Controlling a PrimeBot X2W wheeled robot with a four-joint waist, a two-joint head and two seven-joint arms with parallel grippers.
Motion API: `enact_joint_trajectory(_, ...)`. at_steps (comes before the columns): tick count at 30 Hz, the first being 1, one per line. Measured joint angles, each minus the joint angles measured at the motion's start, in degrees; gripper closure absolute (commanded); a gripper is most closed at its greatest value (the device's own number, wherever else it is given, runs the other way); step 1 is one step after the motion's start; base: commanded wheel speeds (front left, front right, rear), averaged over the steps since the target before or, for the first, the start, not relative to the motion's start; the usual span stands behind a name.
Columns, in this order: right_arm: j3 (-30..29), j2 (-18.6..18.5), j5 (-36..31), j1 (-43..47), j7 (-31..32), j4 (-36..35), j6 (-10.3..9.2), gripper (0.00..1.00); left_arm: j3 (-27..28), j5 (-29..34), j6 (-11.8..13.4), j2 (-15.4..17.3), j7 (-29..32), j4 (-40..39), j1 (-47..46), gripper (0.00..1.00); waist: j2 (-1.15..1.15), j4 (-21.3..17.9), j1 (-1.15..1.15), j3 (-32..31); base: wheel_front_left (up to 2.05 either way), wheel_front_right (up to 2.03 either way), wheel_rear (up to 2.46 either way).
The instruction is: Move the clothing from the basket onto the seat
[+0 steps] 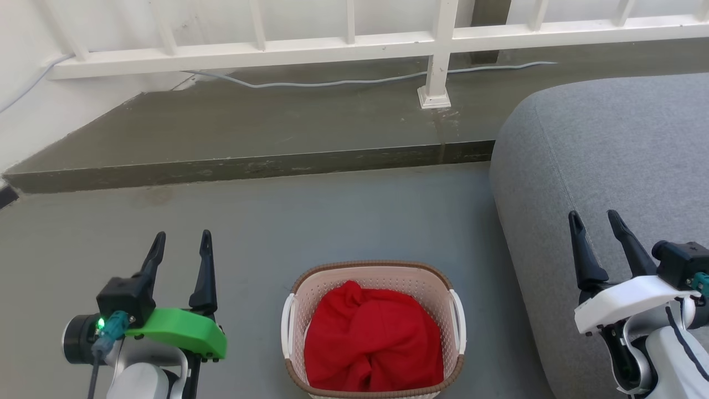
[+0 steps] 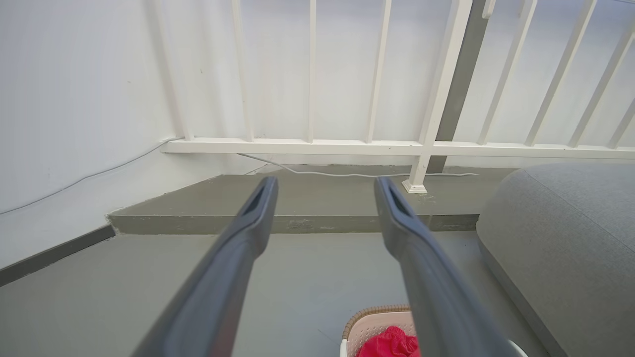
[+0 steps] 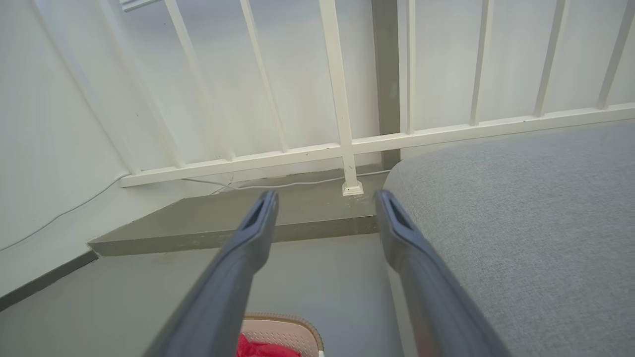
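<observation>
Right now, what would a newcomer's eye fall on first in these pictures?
The bright red clothing heaped in the cream basket, low in the middle of the head view. To its right rises the big grey seat; the left gripper and the right gripper hang open, holding nothing.

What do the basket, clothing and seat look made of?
Basket: likely moulded cream plastic, matte, given its regular perforations; the brown rim looks woven, possibly plastic too. Clothing: soft red fabric, matte, bunched into folds. Seat: grey woven upholstery over padding, apparently; weave texture and a stitched seam show.
</observation>
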Motion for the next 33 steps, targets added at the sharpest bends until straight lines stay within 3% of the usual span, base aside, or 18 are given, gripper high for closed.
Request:
enact_joint_trajectory(10,0.6,-0.5,-4.8,0.0,-2.0,0.2,0.01,0.0,-1.3,5.9,0.9,-0.1,-1.5,0.9,0.0,0.0,0.0,0.0,0.0,-0.1,0.0,0.0,0.0)
enact_joint_trajectory(33,-0.5,0.6,-4.8,0.0,-2.0,1.8,0.3,0.0,-1.2,5.2,0.9,-0.7,-1.1,2.8,0.0,0.0,0.0,0.5,0.0,0.0,0.0,0.0,0.0)
